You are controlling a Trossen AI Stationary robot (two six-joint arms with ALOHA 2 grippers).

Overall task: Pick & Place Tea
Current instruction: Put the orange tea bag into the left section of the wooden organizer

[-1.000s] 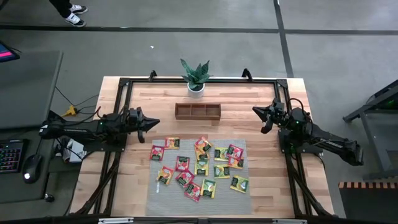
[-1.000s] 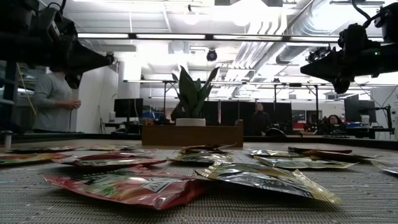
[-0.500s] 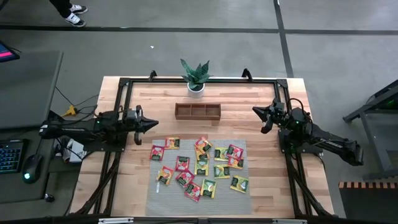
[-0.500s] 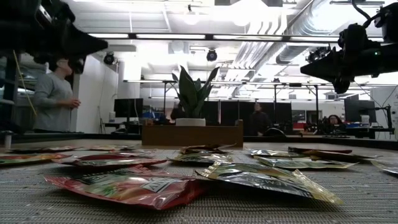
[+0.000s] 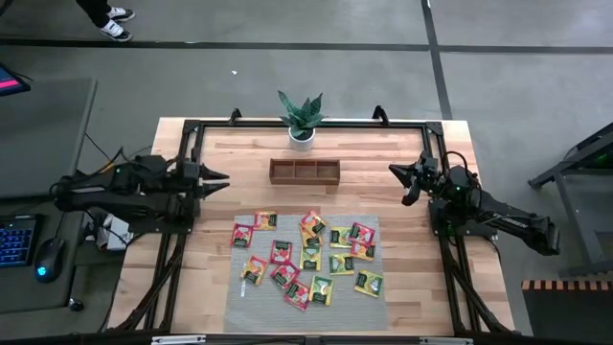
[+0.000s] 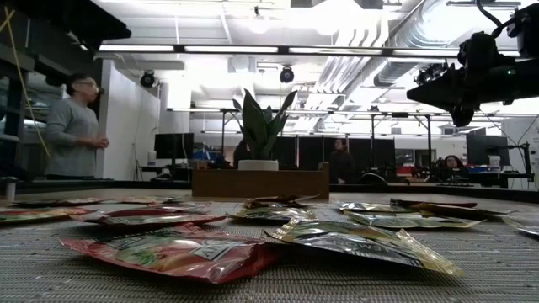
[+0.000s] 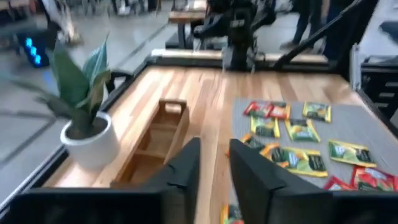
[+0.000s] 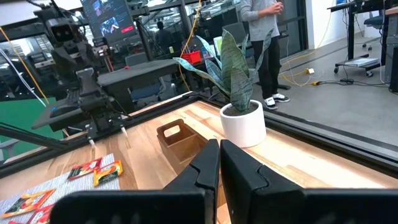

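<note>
high view: you see the tea sachets (image 5: 308, 256) scattered, some overlapping, across the grey ribbed mat (image 5: 247, 302) on the near half of the wooden table (image 5: 402, 144); none lies in the brown three-compartment wooden tray (image 5: 304, 172), which sits beyond the mat, in front of the potted plant (image 5: 301, 117) at the far edge. your left gripper (image 5: 218, 178) hangs at the table's left edge, over the frame rail, level with the tray and well apart from it, holding nothing; in the left wrist view its two dark fingers (image 7: 184, 171) stand slightly parted with bare tabletop showing between them, and the tray, the plant and the red, yellow and green sachets lie ahead of them. your right gripper (image 5: 397, 171) waits on the right side of the table, pointing toward the tray and clear of the mat; in the right wrist view its fingers (image 8: 205, 168) are pressed together with nothing between them, and beyond them you see the white plant pot, one end of the tray and a few sachets on the mat. in the low view the sachets lie flat across the mat in front, the tray and plant stand behind them, and the right gripper hangs high at the right. a person (image 6: 73, 126) in a grey top stands in the room beyond the table on the left.
</note>
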